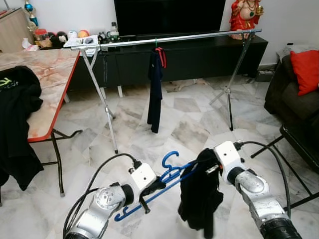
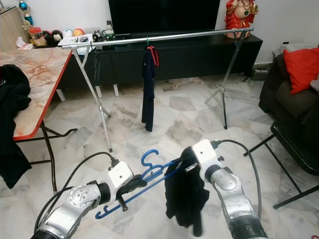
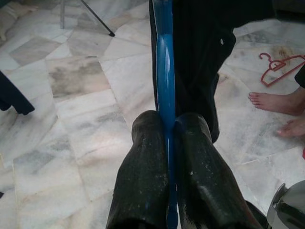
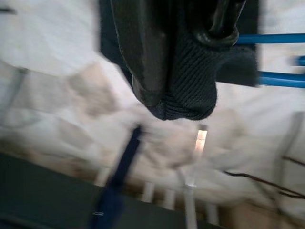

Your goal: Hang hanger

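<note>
Nearest the camera, the left gripper (image 1: 149, 191) is clamped on the blue hanger (image 1: 169, 174); the left wrist view shows its 2 fingers (image 3: 143, 171) pressed together on the blue bar. The right gripper (image 1: 212, 162) reaches in from the right, fingers closed on the black garment (image 1: 199, 196) draped over the hanger's far end. The right wrist view is blurred, and the garment hides most of that end of the hanger. The hanger is held low over the marble floor (image 1: 189, 119), tilted, hook up. Bare marble lies between the arms and the drying rack (image 1: 174, 39), whose rail carries 1 dark garment (image 1: 155, 89). A person's bare feet (image 3: 281, 109) and a red hanger (image 3: 279, 64) show on the floor in the left wrist view.
</note>
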You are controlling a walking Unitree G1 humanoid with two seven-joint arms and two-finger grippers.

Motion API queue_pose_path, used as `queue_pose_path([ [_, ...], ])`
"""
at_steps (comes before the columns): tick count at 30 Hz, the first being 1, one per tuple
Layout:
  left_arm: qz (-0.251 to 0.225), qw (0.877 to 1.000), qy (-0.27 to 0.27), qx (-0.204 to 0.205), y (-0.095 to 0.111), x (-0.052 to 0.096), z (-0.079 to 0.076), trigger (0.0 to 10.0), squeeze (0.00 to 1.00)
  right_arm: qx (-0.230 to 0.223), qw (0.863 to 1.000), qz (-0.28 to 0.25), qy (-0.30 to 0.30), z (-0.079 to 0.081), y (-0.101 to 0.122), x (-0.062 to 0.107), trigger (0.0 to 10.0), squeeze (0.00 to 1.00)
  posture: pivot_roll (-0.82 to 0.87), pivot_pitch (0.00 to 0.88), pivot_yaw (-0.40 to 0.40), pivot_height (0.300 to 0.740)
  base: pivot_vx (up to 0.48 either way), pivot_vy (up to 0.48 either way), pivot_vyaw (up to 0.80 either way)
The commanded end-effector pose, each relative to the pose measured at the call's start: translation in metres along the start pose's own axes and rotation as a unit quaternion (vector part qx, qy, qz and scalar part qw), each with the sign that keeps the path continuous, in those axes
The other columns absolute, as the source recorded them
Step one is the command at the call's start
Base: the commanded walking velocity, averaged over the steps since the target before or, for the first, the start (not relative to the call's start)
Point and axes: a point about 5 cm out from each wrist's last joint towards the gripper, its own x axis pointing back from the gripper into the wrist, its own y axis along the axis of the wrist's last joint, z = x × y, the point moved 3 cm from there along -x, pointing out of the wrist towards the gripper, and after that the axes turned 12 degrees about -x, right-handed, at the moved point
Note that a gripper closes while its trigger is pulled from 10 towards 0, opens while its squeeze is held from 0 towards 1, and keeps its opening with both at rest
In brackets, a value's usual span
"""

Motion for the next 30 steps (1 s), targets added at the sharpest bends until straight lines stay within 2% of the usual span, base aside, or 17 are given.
queue_pose_path([
  [1,-0.01,1.0,0.001,-0.002,0.003,0.002,0.002,10.0,0.0,-0.005,0.997,-0.031,0.063,0.018,0.015,-0.002,10.0,0.0,0.07,0.048,0.015,0.74,0.0,0.0,0.0],
  [4,-0.01,1.0,0.001,-0.002,0.003,0.002,0.002,10.0,0.0,-0.01,0.99,-0.036,0.133,0.038,0.016,0.001,10.0,0.0,0.07,0.048,0.015,0.74,0.0,0.0,0.0],
  [5,-0.01,1.0,0.001,-0.002,0.003,0.002,0.002,10.0,0.0,-0.01,0.99,-0.036,0.133,0.038,0.016,0.001,10.0,0.0,0.07,0.048,0.015,0.74,0.0,0.0,0.0],
  [6,-0.01,1.0,0.001,-0.001,0.004,0.001,0.001,10.0,0.0,-0.016,0.985,-0.036,0.167,0.048,0.016,0.004,10.0,0.0,0.07,0.048,0.015,0.74,0.0,0.0,0.0],
  [12,-0.012,1.0,0.002,-0.001,0.004,0.001,0.001,10.0,0.0,-0.023,0.968,-0.042,0.247,0.071,0.016,0.014,10.0,0.0,0.07,0.048,0.015,0.74,0.0,0.0,0.0],
  [14,-0.012,1.0,0.002,-0.002,0.004,0.0,0.001,10.0,0.0,-0.026,0.965,-0.041,0.259,0.073,0.015,0.016,10.0,0.0,0.07,0.048,0.015,0.74,0.0,0.0,0.0],
  [18,-0.011,1.0,0.002,-0.002,0.004,0.0,0.001,10.0,0.0,-0.014,0.978,-0.027,0.208,0.056,0.009,0.012,10.0,0.0,0.07,0.048,0.014,0.74,0.0,0.0,0.0],
  [19,-0.01,1.0,0.002,-0.002,0.004,0.001,0.001,10.0,0.0,0.005,0.988,-0.024,0.154,0.041,0.009,0.009,10.0,0.0,0.07,0.049,0.014,0.74,0.0,0.0,0.0],
  [20,-0.01,1.0,0.003,-0.002,0.004,0.001,0.001,10.0,0.0,0.011,0.99,-0.024,0.141,0.037,0.009,0.008,10.0,0.0,0.07,0.049,0.014,0.74,0.0,0.0,0.0],
  [21,-0.01,1.0,0.003,-0.002,0.003,0.001,0.001,10.0,0.0,0.024,0.995,-0.01,0.094,0.024,0.007,0.005,10.0,0.0,0.07,0.049,0.015,0.74,0.0,0.0,0.0],
  [22,-0.009,1.0,0.003,-0.002,0.003,0.001,0.001,10.0,0.0,0.048,0.999,0.011,0.023,0.003,0.004,0.003,10.0,0.0,0.06,0.049,0.014,0.74,0.0,0.0,0.0],
  [23,-0.009,1.0,0.003,-0.002,0.003,0.001,0.001,10.0,0.0,0.048,0.999,0.011,0.023,0.003,0.004,0.003,10.0,0.0,0.06,0.049,0.014,0.74,0.0,0.0,0.0],
  [24,-0.008,1.0,0.003,-0.003,0.002,0.001,0.001,10.0,0.0,0.063,0.997,0.022,-0.026,-0.012,0.003,0.004,10.0,0.0,0.07,0.049,0.015,0.74,0.0,0.0,0.0],
  [27,-0.007,1.0,0.003,-0.004,0.002,0.001,0.001,10.0,0.0,0.085,0.992,0.033,-0.083,-0.03,0.003,0.006,10.0,0.0,0.07,0.049,0.015,0.74,0.0,0.0,0.0],
  [30,-0.006,1.0,0.003,-0.005,0.002,0.002,0.001,10.0,0.0,0.089,0.99,0.032,-0.105,-0.034,0.003,0.007,10.0,0.0,0.07,0.05,0.014,0.74,0.0,0.0,0.0],
])
